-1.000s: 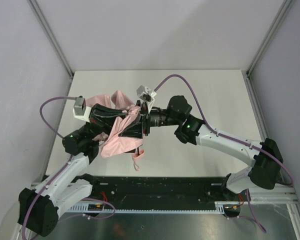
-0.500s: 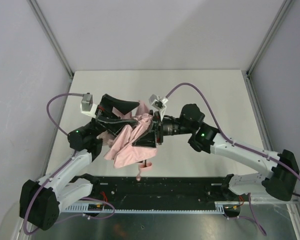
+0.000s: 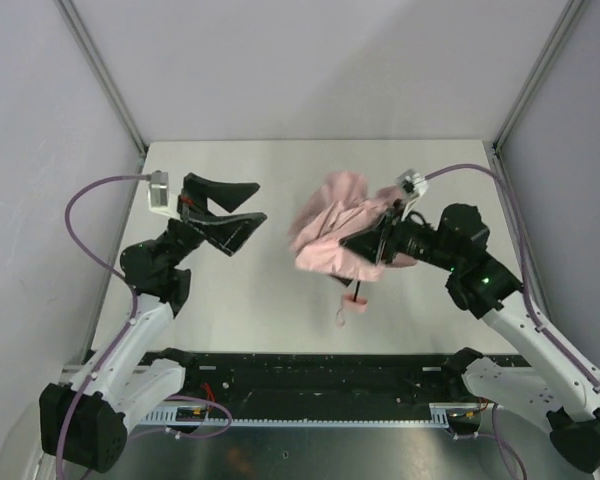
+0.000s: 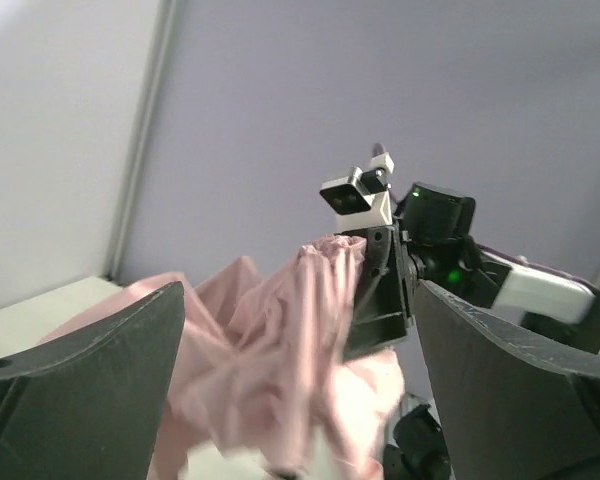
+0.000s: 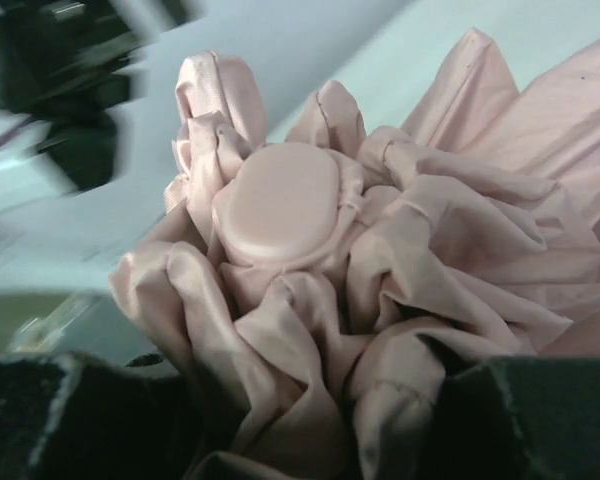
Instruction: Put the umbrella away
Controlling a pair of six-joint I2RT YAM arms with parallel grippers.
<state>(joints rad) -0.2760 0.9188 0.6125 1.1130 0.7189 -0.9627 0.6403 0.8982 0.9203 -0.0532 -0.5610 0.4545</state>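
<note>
left hand (image 3: 258,201) now released, apart from the umbrella (image 3: 325,225); right hand (image 3: 372,243) alone grasps it, shifted toward the desk's (image 3: 280,160) right edge, canopy unstrapped.

Left end effector (image 3: 259,201) wide open, aloft — right end effector (image 3: 366,245) tight on the umbrella (image 3: 326,218).

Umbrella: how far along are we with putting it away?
Done: the umbrella is collapsed into a loose bundle. In hand: the right tool grips its fabric; the left tool is open, clear of it. Left: handle sticks out, fabric not wrapped or strapped.
</note>
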